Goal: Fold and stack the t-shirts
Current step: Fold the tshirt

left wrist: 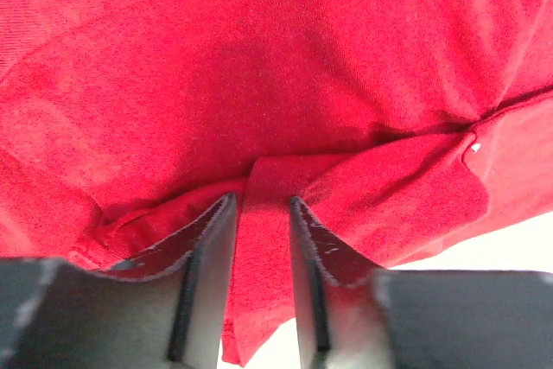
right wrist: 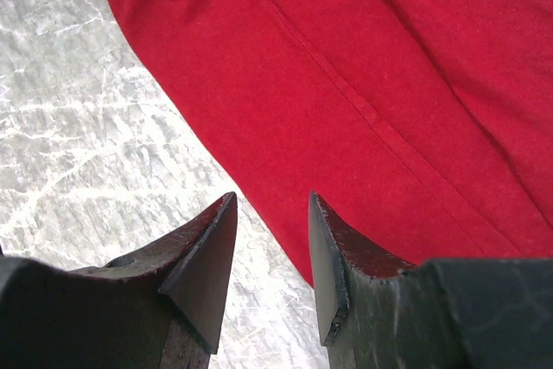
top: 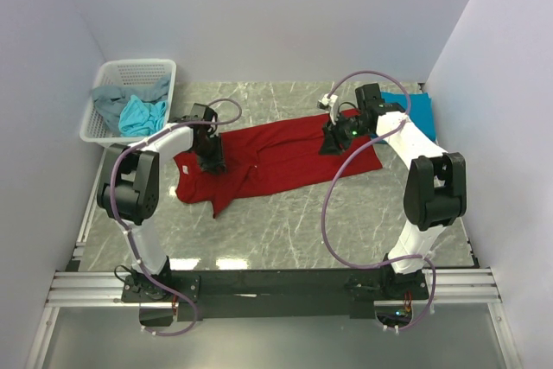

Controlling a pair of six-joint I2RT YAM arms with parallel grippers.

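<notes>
1. The dark red t-shirt (top: 285, 157) lies spread across the middle of the grey marbled table (top: 285, 231), its length running from the left arm's side to the right arm's side
2. The left gripper (left wrist: 263, 205) is down on the left part of this shirt. Its jaws stand narrow, and a raised fold of the red cloth fills the gap and touches both fingers (left wrist: 212, 274)
3. The right gripper (right wrist: 272, 200) sits over the shirt's right part, at an edge of the cloth. Its jaws are moderately apart with nothing between them, and below them are the shirt's edge and bare table. The tips do not touch the cloth
4. In the left wrist view a small white fleck (left wrist: 473, 148) sits at the end of a crease. It is too small to tell whether it is a label or the table showing through
5. A teal-blue t-shirt (top: 413, 108) lies flat at the far right of the table, just behind the right arm, which hides part of it
6. The white mesh basket (top: 138, 66) stands at the far left corner. It holds a grey cloth (top: 108, 101) and a light turquoise cloth (top: 143, 117), both so crumpled that their shape cannot be made out
7. Both wrist views cut the red shirt off at the frame edges. From above, each gripper covers the cloth directly beneath it
</notes>
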